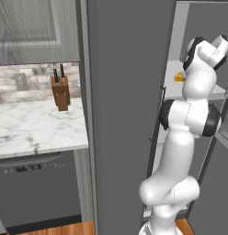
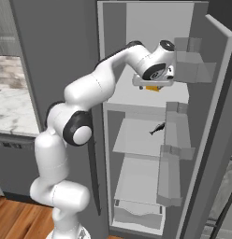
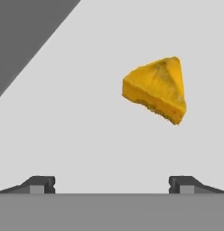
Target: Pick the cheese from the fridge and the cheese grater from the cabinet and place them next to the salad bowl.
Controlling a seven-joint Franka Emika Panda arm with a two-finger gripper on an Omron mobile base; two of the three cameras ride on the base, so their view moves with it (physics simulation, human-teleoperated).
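The fridge stands open, its door swung out to the right. On its upper pale shelf lies the cheese, a small yellow-orange wedge. My gripper hangs open just above the shelf, fingers spread wide with nothing between them. In the hand view the wedge lies ahead of the fingertips and toward the right one, apart from both. From the right base view the hand covers most of the cheese. The cheese grater and the salad bowl are out of view.
The fridge's dark side wall rises left of the arm. Door bins jut in close to the hand's right. A small dark item lies on the middle shelf. Left are a marble counter, knife block and shut grey cabinet.
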